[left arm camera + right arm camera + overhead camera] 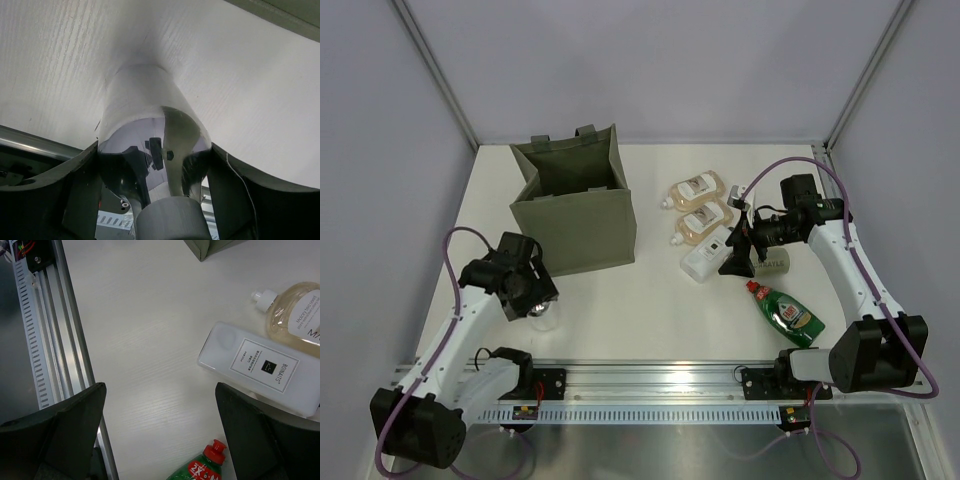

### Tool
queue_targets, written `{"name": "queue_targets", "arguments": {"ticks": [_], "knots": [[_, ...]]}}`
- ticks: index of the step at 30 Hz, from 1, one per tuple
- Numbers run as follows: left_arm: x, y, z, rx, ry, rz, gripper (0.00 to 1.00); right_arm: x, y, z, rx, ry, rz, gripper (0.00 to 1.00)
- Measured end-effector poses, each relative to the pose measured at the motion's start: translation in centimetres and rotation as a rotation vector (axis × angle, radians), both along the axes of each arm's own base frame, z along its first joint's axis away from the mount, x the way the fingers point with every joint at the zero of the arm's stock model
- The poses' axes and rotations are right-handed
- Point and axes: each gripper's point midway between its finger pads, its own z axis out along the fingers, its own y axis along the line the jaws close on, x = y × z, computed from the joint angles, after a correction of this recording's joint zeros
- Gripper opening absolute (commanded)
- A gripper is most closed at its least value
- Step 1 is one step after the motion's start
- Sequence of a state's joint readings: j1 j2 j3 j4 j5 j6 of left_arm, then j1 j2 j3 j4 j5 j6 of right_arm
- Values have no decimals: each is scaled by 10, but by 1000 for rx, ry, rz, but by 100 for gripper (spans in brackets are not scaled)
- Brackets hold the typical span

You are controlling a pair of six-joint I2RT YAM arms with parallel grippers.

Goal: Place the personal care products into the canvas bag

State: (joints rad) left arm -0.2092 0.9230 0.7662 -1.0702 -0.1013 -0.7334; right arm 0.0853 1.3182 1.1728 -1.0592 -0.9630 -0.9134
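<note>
The silver-topped jar (145, 110) sits at the lower left of the top view, close to the near rail. It is pinched between the fingers of the left gripper (538, 305), whose jaws press on its rounded sides. In the left wrist view its long axis seems to run straight away from the pincer, though the close, mirrored surface makes this hard to judge. From the jar, the canvas bag (582, 225) lies just up and to the right in the top view, upright with its mouth open to the ceiling, so we judge the coming move to be a lift followed by a short carry up-frame over the near wall. The left arm is plainly the nearer one. Well apart at centre right, the right gripper (160, 405) hangs with jaws spread, empty, between the white bottle (255, 367) and the green red-capped bottle (202, 467).
</note>
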Motion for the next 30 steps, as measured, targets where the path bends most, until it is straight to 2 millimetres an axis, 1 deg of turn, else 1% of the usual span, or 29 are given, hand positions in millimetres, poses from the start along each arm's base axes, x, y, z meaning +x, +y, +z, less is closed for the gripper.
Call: {"name": "queue_targets", "arguments": {"ticks": [2, 5, 7, 12, 17, 20, 24, 26, 28, 30], "knots": [[-2, 0, 2, 5, 8, -7, 0, 0, 0, 0, 0, 0, 0, 100], [-3, 0, 18, 9, 3, -11, 0, 0, 0, 0, -1, -5, 4, 100], [3, -1, 37, 0, -37, -13, 0, 0, 0, 0, -2, -8, 6, 99], [22, -9, 85, -58, -199, -19, 0, 0, 0, 0, -1, -9, 7, 100], [25, -25, 121, -159, -281, -40, 0, 0, 1, 1, 6, -9, 10, 100], [29, -40, 154, -246, -348, -75, 0, 0, 2, 2, 15, -8, 13, 99], [41, -71, 213, -421, -488, -149, 0, 0, 3, 3, 21, -1, 13, 99], [47, -82, 239, -488, -539, -178, 0, 1, 3, 3, 23, 0, 12, 100], [58, -92, 269, -543, -593, -206, 0, 1, 3, 3, 24, 3, 10, 99], [73, -99, 300, -568, -650, -230, 0, 0, 3, 3, 25, 7, 7, 99]]}}
